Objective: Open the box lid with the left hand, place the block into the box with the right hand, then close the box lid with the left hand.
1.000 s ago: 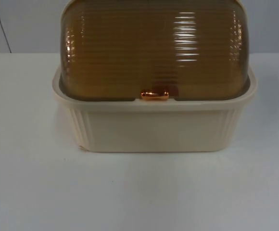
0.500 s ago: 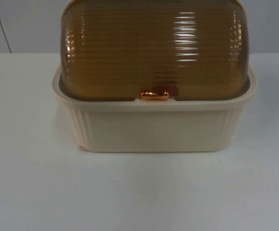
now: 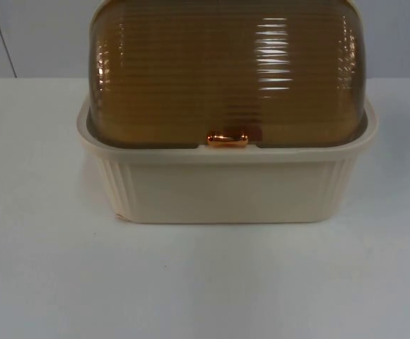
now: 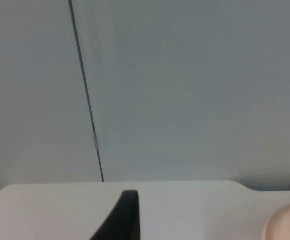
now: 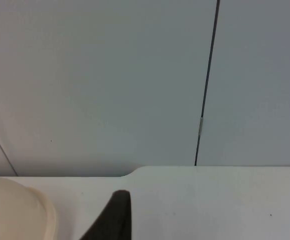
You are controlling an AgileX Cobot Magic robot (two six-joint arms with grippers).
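Left hand [image 4: 127, 220]: one black fingertip in the left wrist view, raised above the white bench [image 4: 185, 210] and aimed at the grey partition wall [image 4: 185, 90]; cannot tell whether apart or together. Beside it, well off to one side, a rounded cream corner of the box [image 4: 287, 225]. Moving, touching nothing.

Right hand [image 5: 112, 220]: likewise one black fingertip in the right wrist view, over the bench and facing the wall with its dark vertical seam [image 5: 207, 80]; cannot tell whether apart or together. Cream corner of the box near it, not touching. Waiting.

Farther out, in the top view: cream box in the middle of the bench, ribbed at its front corners, standing close against the wall. Lid [image 3: 226, 70] down on the rim: a brown see-through dome with fine horizontal ridges and bright glare on its right part. Small shiny copper handle [image 3: 227, 140] at the lid's front edge, centred, resting in a notch of the rim. Faint reddish shape behind the handle, seen through the lid, too dim to name. Block not made out anywhere for certain.
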